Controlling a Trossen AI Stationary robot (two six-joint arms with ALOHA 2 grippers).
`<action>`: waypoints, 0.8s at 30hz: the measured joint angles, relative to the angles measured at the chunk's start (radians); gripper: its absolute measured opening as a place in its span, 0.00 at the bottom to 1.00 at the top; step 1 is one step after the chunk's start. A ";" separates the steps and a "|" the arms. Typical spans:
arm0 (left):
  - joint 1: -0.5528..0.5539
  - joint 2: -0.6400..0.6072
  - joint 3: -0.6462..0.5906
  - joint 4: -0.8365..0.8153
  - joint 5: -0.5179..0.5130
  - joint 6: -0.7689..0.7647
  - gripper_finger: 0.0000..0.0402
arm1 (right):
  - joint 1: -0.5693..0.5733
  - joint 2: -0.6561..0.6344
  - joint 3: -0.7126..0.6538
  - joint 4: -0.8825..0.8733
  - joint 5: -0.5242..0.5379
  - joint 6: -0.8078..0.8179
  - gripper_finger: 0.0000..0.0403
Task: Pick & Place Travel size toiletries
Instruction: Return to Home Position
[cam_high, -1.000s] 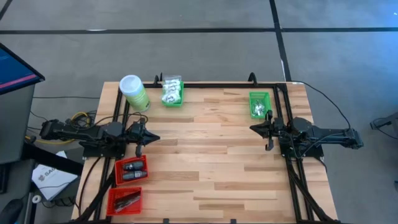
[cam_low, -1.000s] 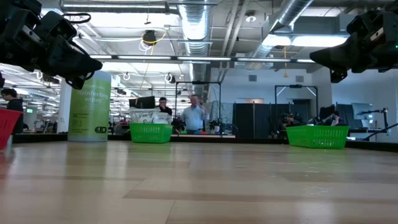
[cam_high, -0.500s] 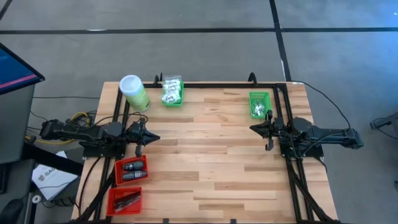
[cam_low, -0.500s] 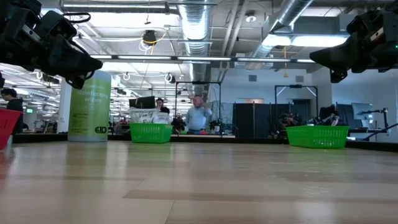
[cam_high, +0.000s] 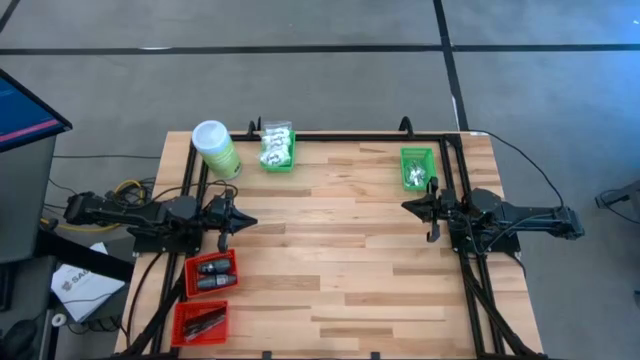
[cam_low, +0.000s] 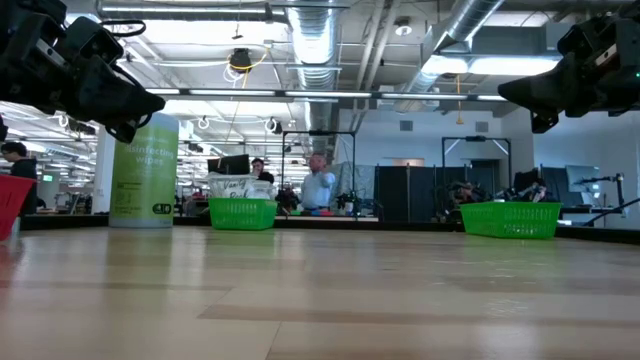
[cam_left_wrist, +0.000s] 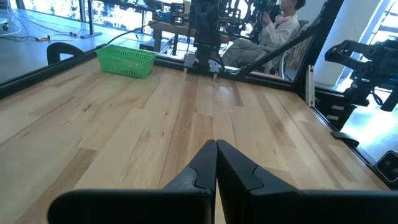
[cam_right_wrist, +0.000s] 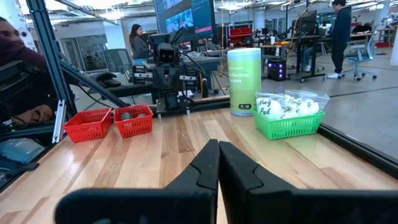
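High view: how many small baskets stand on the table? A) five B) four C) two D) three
B: one green basket beside the canister, a second green basket farther right, and a red basket with a second red basket at the lower left.

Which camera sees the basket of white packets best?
Right wrist view: the green basket is close, white packets piled above its rim. High view shows it small from above; low view, far off; left wrist view, not at all.
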 joint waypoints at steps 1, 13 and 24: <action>0.000 0.000 0.000 0.000 0.000 0.000 0.01 | 0.000 0.000 0.000 0.000 0.000 0.000 0.00; 0.000 0.000 0.000 0.007 0.000 0.000 0.01 | 0.000 0.000 0.000 0.000 0.000 0.000 0.00; 0.000 0.000 0.000 0.013 0.000 0.000 0.01 | 0.000 0.000 0.000 0.000 0.000 0.000 0.00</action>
